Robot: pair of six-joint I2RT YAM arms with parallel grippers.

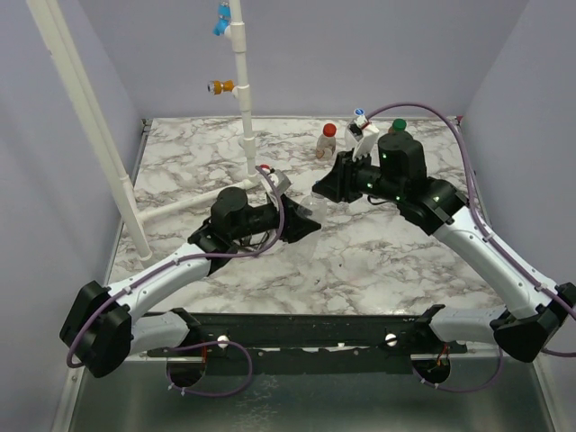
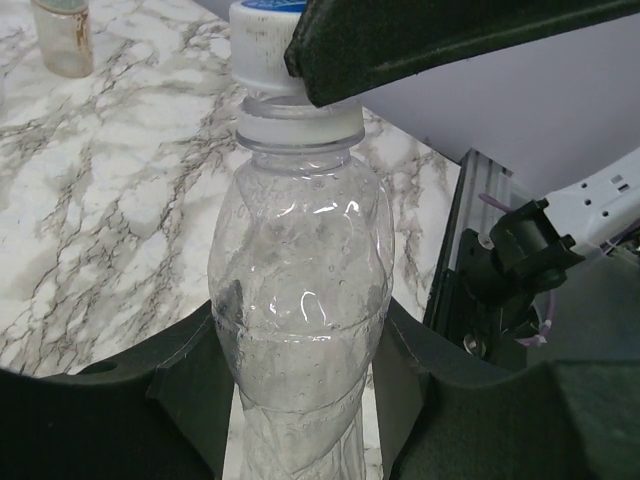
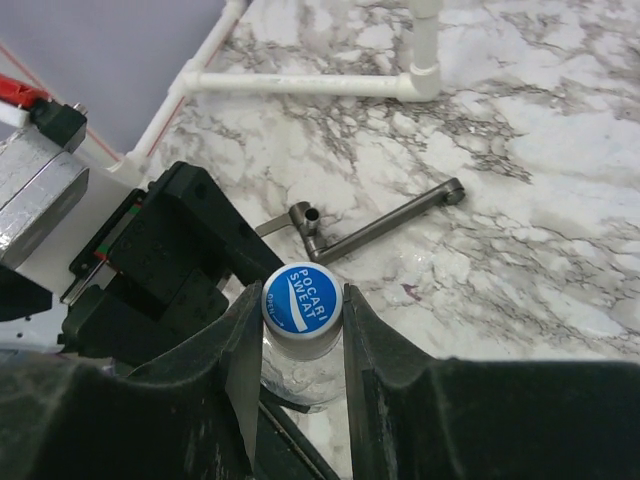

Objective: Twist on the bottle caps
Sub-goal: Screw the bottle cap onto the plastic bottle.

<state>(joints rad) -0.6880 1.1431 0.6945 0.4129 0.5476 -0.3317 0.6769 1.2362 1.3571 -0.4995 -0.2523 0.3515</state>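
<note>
Clenching the POCARI SWEAT cap [image 3: 301, 298], right fingers [image 3: 243, 345]; left fingers [image 2: 188, 388] grasp the bottle [image 2: 300, 290]

place: robot lab | evidence: enclosed marble table [image 1: 378, 270], white pipe rig [image 1: 243, 90]

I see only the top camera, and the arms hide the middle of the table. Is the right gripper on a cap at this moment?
Observer: Yes. On the right wrist camera, the right gripper has one finger against each side of a blue-and-white cap.
Operator: Is that cap on a bottle, or is it loose?
Observer: On the left wrist camera it sits on the neck of a clear bottle, and the left gripper clamps the bottle's body. I cannot tell how far the cap is screwed down.
</note>
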